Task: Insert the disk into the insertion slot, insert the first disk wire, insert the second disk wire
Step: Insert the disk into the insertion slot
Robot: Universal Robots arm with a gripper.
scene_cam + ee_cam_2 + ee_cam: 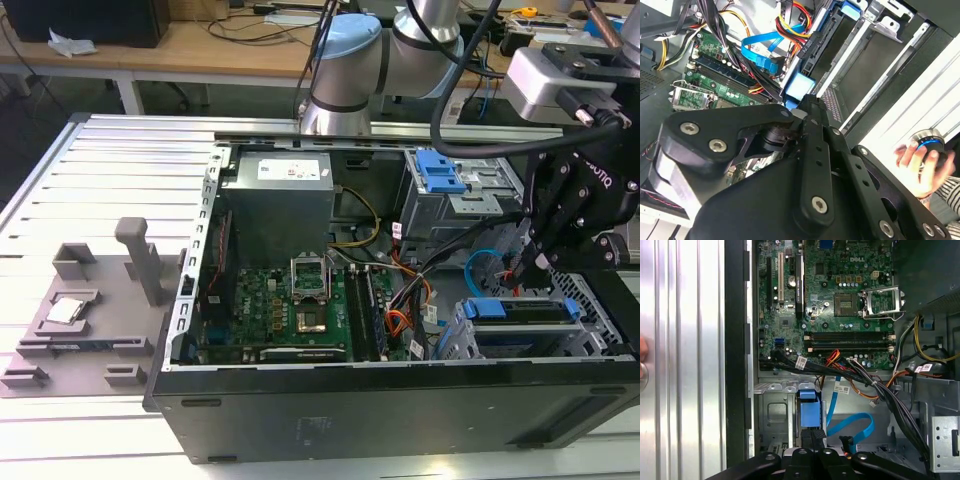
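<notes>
Inside an open computer case, the first step of a drive installation looks done. The disk, framed in its blue bracket, sits in the insertion slot, the grey perforated cage at the case's corner on the exterior view's right. The robot arm's gripper hangs over that corner with its fingers drawn narrow, tips at one end of the blue bracket; whether they pinch it cannot be told. The cabling appears to be left to do. The second disk wire, a light-blue flat cable, curls in a loose loop beside the cage, its dark plug seemingly free, while the state of the orange-red-black bundle is unclear. The case lies on a ribbed aluminium desk, next to a grey moulded fixture holding a processor chip. A wooden desk strewn with cables stands behind. In the second wrist view, a person's hand rests on a blue-ringed knob.
</notes>
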